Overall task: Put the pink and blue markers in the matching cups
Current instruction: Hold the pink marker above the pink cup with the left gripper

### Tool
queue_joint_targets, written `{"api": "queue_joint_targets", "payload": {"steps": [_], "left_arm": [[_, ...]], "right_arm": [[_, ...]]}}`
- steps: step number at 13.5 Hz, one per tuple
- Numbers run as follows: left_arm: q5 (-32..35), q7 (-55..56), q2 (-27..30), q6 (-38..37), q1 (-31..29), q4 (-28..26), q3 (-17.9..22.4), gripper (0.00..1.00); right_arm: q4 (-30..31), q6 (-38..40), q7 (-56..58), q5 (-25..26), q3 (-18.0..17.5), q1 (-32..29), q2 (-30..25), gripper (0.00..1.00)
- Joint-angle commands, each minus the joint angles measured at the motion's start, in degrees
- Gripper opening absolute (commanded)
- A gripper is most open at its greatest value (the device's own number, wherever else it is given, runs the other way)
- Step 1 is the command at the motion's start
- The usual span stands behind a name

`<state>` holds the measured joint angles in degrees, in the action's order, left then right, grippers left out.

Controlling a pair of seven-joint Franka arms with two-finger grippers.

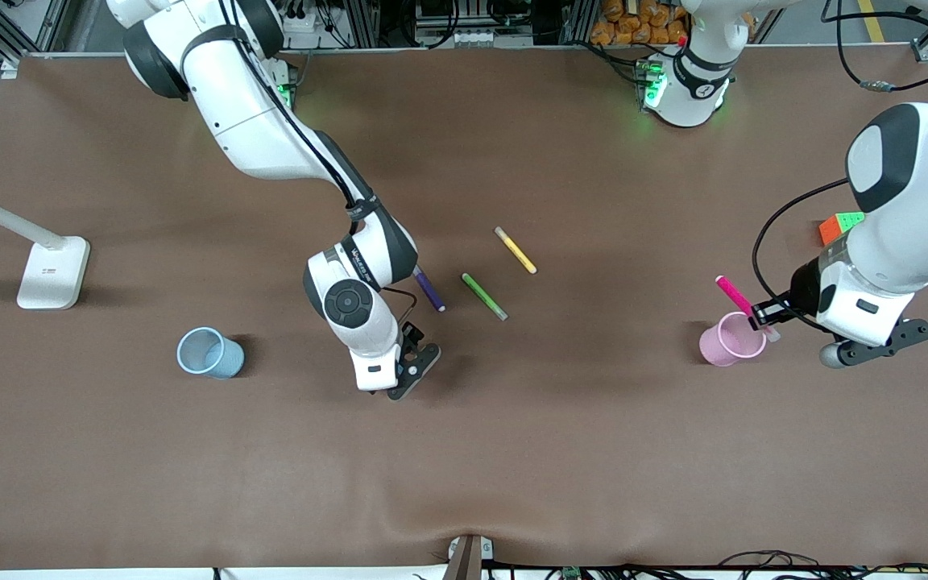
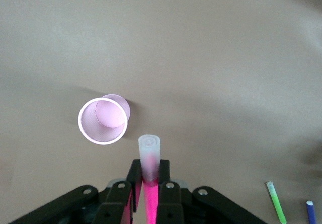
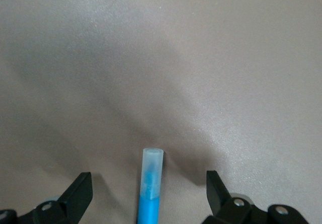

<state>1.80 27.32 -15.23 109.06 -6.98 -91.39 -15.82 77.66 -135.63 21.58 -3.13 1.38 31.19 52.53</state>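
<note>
We are at the drop-off step for the slim magenta-pink marker [image 1: 736, 299]: our left gripper [image 1: 762, 316] is clamped on it and holds it tilted in the air, its pale capped end well above the rim of the small pale pink round cup [image 1: 729, 339], which stands on the brown tabletop [image 1: 593, 443] toward the left arm's end. In the left wrist view the marker's pale end [image 2: 149, 156] sits beside the cup's mouth [image 2: 102, 120], not yet over it. We judge the next move calls for shifting the gripper sideways until that end is over the opening, then lowering and releasing.

Our right gripper [image 1: 408, 366] hangs low over the tabletop with its fingers [image 3: 78, 194] spread wide around the bright blue marker with a greyish clear tip [image 3: 150, 186], which lies between them ungrasped. That arm next needs to close on it and carry it to the pale blue mesh-look cup [image 1: 208, 353], standing well apart toward the right arm's end.
</note>
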Motion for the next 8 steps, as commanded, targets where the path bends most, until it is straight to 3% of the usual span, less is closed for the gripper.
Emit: {"api": "queue_joint_targets", "payload": {"steps": [1,2,3,4,8], "left_arm": [[2.59,1.85,0.91,-1.04,-0.84,-0.19,0.0,0.0],[3.9,2.81,0.99,-1.04,-1.02,-0.19,-0.09,0.0],[4.61,3.87,1.08,-1.13,-1.02,-0.19,0.0,0.0],[5.49,4.4,1.08,-1.13,-0.93,-0.19,-0.09,0.0],[10.58,9.4,0.91,-1.13,-0.49,-0.54,-0.61,0.0]], "right_arm": [[-1.02,-0.24,-0.13,0.49,-0.32,-0.34,0.73,1.0],[-1.02,-0.24,-0.13,0.58,-0.32,-0.43,0.73,0.78],[-1.02,-0.24,-0.13,0.67,-0.32,-0.52,0.9,0.32],[-1.02,-0.24,-0.04,0.58,-0.32,-0.69,0.9,0.0],[-0.32,-0.6,0.13,0.67,-0.32,-0.7,0.73,0.0]]}}
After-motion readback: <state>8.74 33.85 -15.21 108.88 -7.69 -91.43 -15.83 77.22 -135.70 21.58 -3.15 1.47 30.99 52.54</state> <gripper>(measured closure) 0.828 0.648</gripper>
